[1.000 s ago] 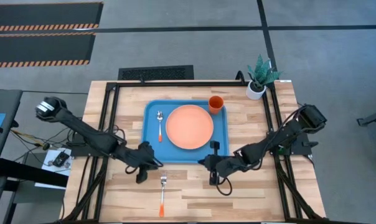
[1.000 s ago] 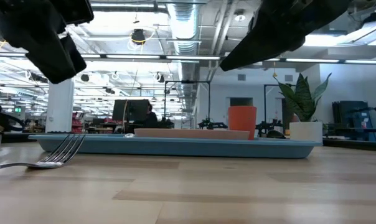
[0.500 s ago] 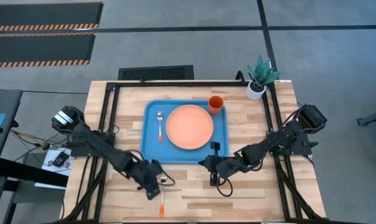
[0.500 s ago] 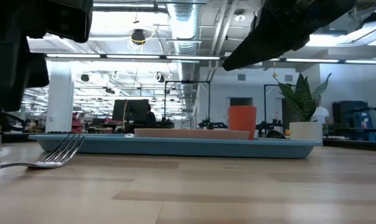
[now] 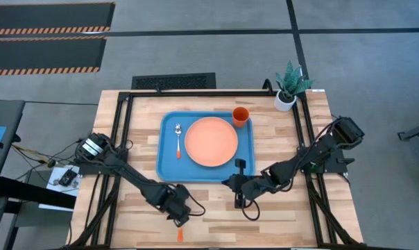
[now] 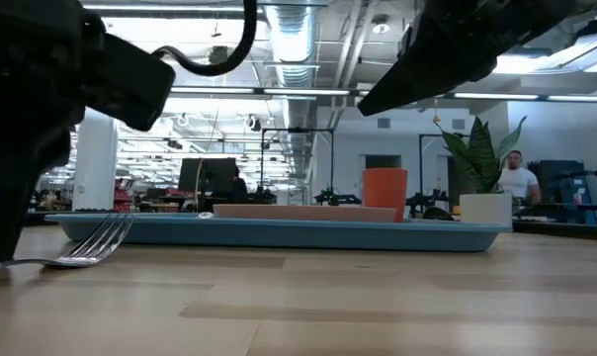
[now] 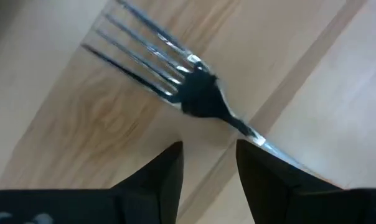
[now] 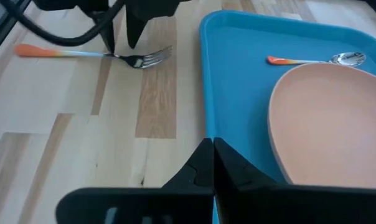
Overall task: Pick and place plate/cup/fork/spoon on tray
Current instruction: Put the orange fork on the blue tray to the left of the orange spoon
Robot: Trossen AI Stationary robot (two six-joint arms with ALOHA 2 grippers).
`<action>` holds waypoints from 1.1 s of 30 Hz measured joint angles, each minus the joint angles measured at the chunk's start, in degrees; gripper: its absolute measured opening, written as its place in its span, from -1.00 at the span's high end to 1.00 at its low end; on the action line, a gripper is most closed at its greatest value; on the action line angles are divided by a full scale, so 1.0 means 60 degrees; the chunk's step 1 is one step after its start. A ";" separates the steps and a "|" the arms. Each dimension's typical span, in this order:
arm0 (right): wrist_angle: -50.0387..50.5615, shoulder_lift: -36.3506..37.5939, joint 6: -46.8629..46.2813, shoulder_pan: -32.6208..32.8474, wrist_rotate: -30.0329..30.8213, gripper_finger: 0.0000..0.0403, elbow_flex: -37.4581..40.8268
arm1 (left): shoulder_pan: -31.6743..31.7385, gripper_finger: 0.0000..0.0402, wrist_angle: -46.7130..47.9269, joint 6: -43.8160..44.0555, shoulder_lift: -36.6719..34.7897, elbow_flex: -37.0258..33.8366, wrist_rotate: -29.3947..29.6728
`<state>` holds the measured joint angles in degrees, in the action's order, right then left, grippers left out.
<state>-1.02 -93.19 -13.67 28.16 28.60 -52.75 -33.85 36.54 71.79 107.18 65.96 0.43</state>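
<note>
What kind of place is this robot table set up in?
Probably a robotics lab or industrial workshop. The low view shows exposed ceiling ducts, rows of strip lights and workstations behind the wooden table, and a person in the background. The high view shows hazard-striped floor mats.

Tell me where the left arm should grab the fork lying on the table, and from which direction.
Grip the fork at its slim neck, just behind the tines, coming straight down from above. It lies flat on the wood outside the tray, so only its narrow sides are reachable. The left gripper is already open, its fingertips just short of that neck.
</note>
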 joint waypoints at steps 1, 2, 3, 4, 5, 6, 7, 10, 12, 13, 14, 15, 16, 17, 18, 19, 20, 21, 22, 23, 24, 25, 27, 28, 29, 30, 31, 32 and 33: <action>0.0010 0.0000 0.0000 0.0001 0.0000 0.94 0.0000 | 0.0014 0.29 -0.0017 0.0046 0.0006 -0.0006 -0.0003; 0.0048 0.0000 -0.0005 -0.0005 0.0000 0.94 0.0000 | 0.0050 0.28 -0.0070 0.0063 0.0022 -0.0002 -0.0005; 0.0094 0.0000 -0.0013 -0.0003 0.0000 0.94 0.0000 | 0.0066 0.28 -0.0057 0.0083 0.0026 -0.0002 -0.0009; 0.0131 -0.0004 -0.0038 -0.0003 0.0000 0.94 0.0002 | 0.0076 0.28 -0.0062 0.0083 0.0025 -0.0002 -0.0012; 0.0133 -0.0004 -0.0045 -0.0003 -0.0001 0.94 0.0004 | 0.0076 0.28 -0.0056 0.0083 0.0015 -0.0002 -0.0012; 0.0122 -0.0004 -0.0047 -0.0003 0.0000 0.94 0.0004 | 0.0076 0.28 -0.0061 0.0097 0.0011 -0.0002 -0.0022; 0.0128 -0.0004 -0.0048 -0.0003 0.0000 0.94 0.0004 | 0.0076 0.28 -0.0060 0.0187 0.0011 -0.0002 -0.0068; 0.0125 -0.0007 -0.0066 -0.0003 0.0000 0.94 0.0004 | 0.0080 0.28 -0.0107 0.0491 -0.0085 -0.0006 -0.0241; 0.0128 -0.0007 -0.0073 -0.0003 0.0000 0.94 0.0004 | 0.0067 0.28 -0.0100 0.0772 -0.0136 0.0038 -0.0268; 0.0129 -0.0007 -0.0077 -0.0003 0.0000 0.94 0.0004 | 0.0044 0.28 -0.0095 0.0867 -0.0174 0.0062 -0.0248; 0.0125 -0.0007 -0.0075 -0.0003 0.0000 0.94 0.0004 | 0.0016 0.28 -0.0157 0.0958 -0.0192 0.0134 -0.0228; 0.0130 -0.0007 -0.0077 -0.0003 0.0000 0.94 0.0004 | -0.0016 0.28 -0.0312 0.1032 -0.0197 0.0200 -0.0129; 0.0128 -0.0007 -0.0077 -0.0003 0.0000 0.94 0.0004 | -0.0058 0.28 -0.0396 0.1136 -0.0197 0.0264 -0.0025; 0.0128 -0.0007 -0.0073 -0.0003 0.0000 0.94 0.0004 | -0.0104 0.28 -0.0456 0.1222 -0.0197 0.0300 0.0108; 0.0128 -0.0007 -0.0077 -0.0003 0.0000 0.94 0.0004 | -0.0134 0.28 -0.0588 0.1274 -0.0197 0.0304 0.0250; 0.0125 -0.0031 -0.0073 -0.0003 0.0000 0.94 0.0004 | -0.0150 0.28 -0.0728 0.1293 -0.0197 0.0304 0.0391; 0.0095 -0.0074 -0.0074 -0.0005 0.0000 0.94 0.0004 | -0.0160 0.28 -0.0725 0.1292 -0.0197 0.0308 0.0568; 0.0107 -0.0110 -0.0073 -0.0006 -0.0002 0.94 0.0004 | -0.0162 0.28 -0.0626 0.1285 -0.0197 0.0311 0.0714; 0.0142 -0.0138 -0.0083 -0.0006 -0.0004 0.94 0.0004 | -0.0157 0.28 -0.0509 0.1285 -0.0197 0.0308 0.0834; 0.0134 -0.0151 -0.0142 -0.0006 -0.0004 0.94 0.0004 | -0.0147 0.28 -0.0396 0.1295 -0.0197 0.0305 0.0931; 0.0138 -0.0153 -0.0209 -0.0006 -0.0004 0.94 0.0004 | -0.0143 0.28 -0.0327 0.1300 -0.0197 0.0304 0.1024; 0.0148 -0.0153 -0.0247 -0.0006 -0.0004 0.94 0.0004 | -0.0138 0.28 -0.0320 0.1298 -0.0197 0.0304 0.1080; 0.0257 -0.0153 -0.0316 -0.0006 0.0000 0.94 0.0004 | -0.0143 0.28 -0.0344 0.1300 -0.0183 0.0304 0.1083; 0.0264 -0.0153 -0.0321 -0.0006 -0.0004 0.94 0.0004 | -0.0146 0.28 -0.0432 0.1300 -0.0127 0.0304 0.1071; 0.0252 -0.0153 -0.0321 -0.0006 -0.0004 0.94 0.0004 | -0.0146 0.28 -0.0561 0.1300 -0.0052 0.0304 0.1026; 0.0232 -0.0153 -0.0321 -0.0006 -0.0004 0.94 0.0004 | -0.0153 0.28 -0.0611 0.1300 0.0031 0.0304 0.0930; 0.0239 -0.0153 -0.0321 -0.0006 -0.0004 0.94 0.0004 | -0.0177 0.28 -0.0679 0.1298 0.0170 0.0304 0.0781; 0.0266 -0.0153 -0.0325 -0.0006 -0.0004 0.94 0.0004 | -0.0191 0.28 -0.0829 0.1297 0.0324 0.0304 0.0520; 0.0291 -0.0153 -0.0332 -0.0006 -0.0003 0.94 0.0004 | -0.0204 0.28 -0.0804 0.1303 0.0401 0.0318 0.0418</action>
<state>0.72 -94.11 -15.66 28.12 28.58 -52.73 -35.07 31.71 79.61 109.58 67.88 2.95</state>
